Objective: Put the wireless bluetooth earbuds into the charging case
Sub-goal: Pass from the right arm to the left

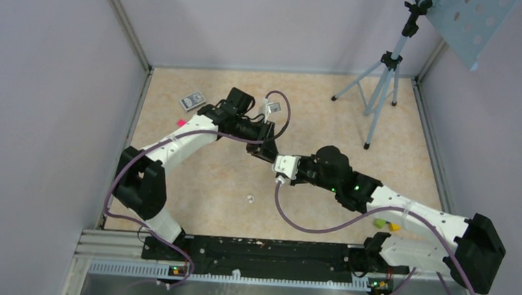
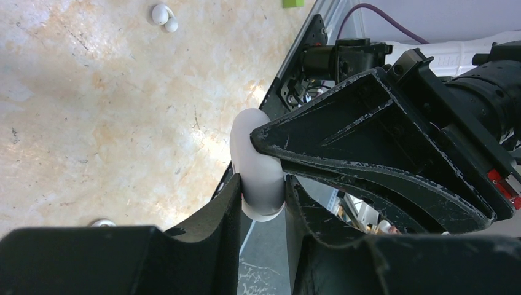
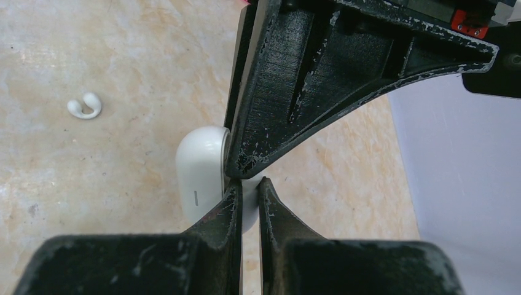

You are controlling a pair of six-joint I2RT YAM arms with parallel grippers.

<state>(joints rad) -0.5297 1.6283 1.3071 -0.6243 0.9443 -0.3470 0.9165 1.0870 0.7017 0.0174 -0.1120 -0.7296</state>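
Note:
The white pill-shaped charging case (image 2: 257, 161) is held above the table between both grippers. My left gripper (image 2: 262, 180) is shut on its body. In the right wrist view the case (image 3: 198, 169) has a thin white part running between the fingers of my right gripper (image 3: 249, 183), which is shut on it. In the top view the two grippers meet at mid-table, left (image 1: 266, 150) and right (image 1: 283, 169), and the case is hidden between them. One white earbud (image 1: 249, 199) lies on the table nearer the bases; it also shows in the left wrist view (image 2: 164, 16) and the right wrist view (image 3: 85, 107). I see no second earbud clearly.
A grey patterned box (image 1: 192, 101) lies at the back left, with a small pink item (image 1: 180, 123) near it. A tripod (image 1: 382, 80) stands at the back right. Green (image 1: 379, 224) and yellow (image 1: 394, 227) blocks lie by the right arm. Walls close in three sides.

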